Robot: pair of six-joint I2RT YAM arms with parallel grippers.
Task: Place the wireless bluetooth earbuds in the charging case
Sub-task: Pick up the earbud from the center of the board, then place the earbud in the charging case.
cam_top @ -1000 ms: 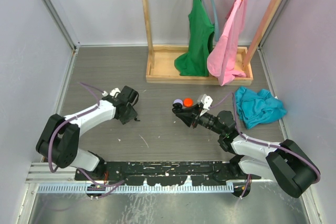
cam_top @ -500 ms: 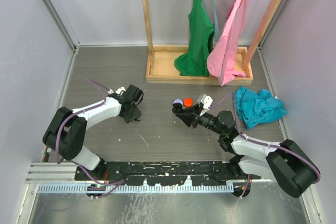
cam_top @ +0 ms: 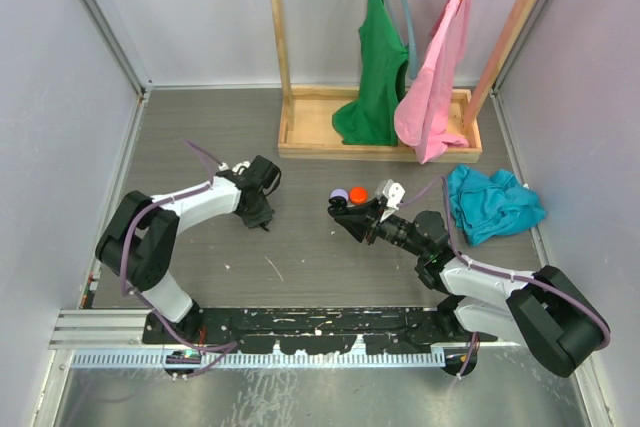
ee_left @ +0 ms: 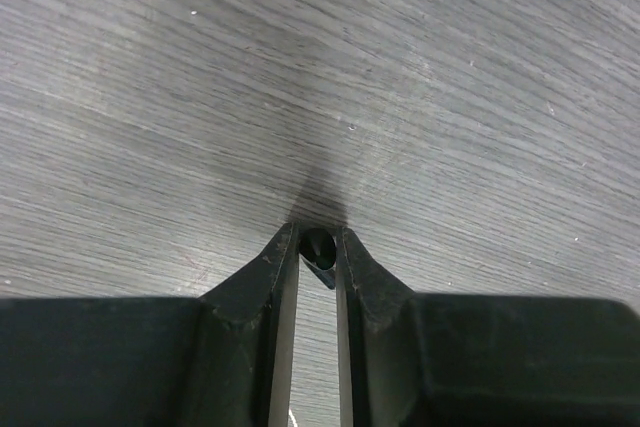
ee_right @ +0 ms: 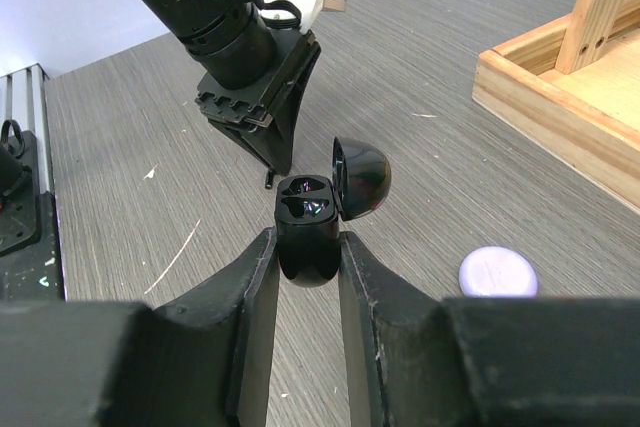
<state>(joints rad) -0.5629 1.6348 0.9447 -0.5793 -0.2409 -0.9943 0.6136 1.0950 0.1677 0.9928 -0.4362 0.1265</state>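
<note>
Left wrist shows one black earbud (ee_left: 318, 247); right wrist, one open case (ee_right: 308, 235).

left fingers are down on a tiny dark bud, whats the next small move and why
Probably lift the left gripper straight up a little. Its jaws look pinched on the black earbud down at the table; a short lift would test the grip before carrying it to the open charging case held in the right gripper.

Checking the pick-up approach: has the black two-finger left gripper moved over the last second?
Yes. The left gripper has shifted rightward in the top view, ending closer to the left corner of the light wooden clothes-rack base.
</note>
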